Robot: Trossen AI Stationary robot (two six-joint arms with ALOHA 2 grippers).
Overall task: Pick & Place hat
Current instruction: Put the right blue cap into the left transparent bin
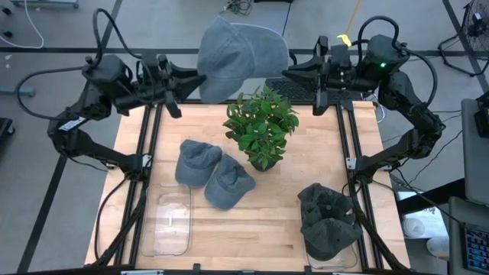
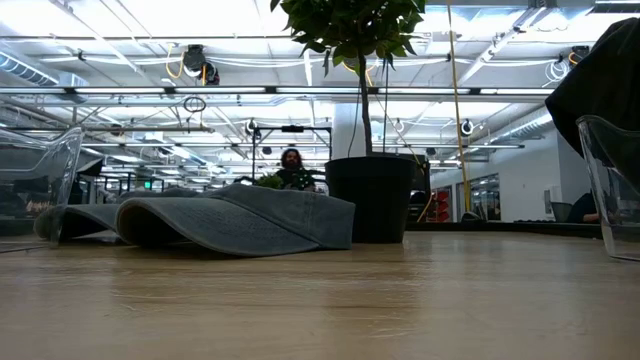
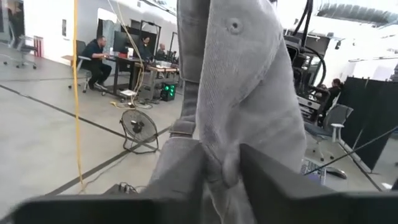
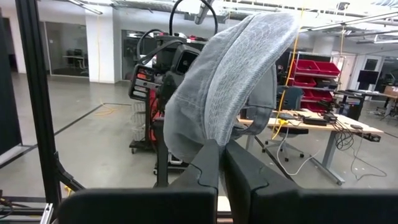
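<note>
A light grey cap (image 1: 241, 55) hangs in the air between both grippers above the table's far edge, behind the potted plant (image 1: 262, 126). My left gripper (image 1: 200, 79) is shut on its left side and my right gripper (image 1: 289, 73) on its right side. The left wrist view shows the cap's crown (image 3: 249, 81) with an eyelet. The right wrist view shows its stitched brim (image 4: 233, 81). Two more grey caps (image 1: 199, 162) (image 1: 229, 185) lie flat on the table, left of the plant, one overlapping the other. Neither gripper appears in the low view. My left gripper pinches a bunched fold of the crown cloth (image 3: 222, 163) between its two fingers, close to the back strap (image 3: 180, 127). It comes level from the table's left. The cap is lifted clear and stands up from the fingers. My right gripper pinches the edge of the stitched brim (image 4: 219, 138) between its two fingers, coming level from the table's right. The cap is clear of the table and arches above the fingers.
A clear plastic bin (image 1: 170, 221) sits near the table's front left. Another bin (image 1: 330, 229) at the front right holds dark caps. The plant pot (image 2: 375, 198) stands mid-table, with the flat caps (image 2: 240, 220) beside it. Black frame rails run along both table sides.
</note>
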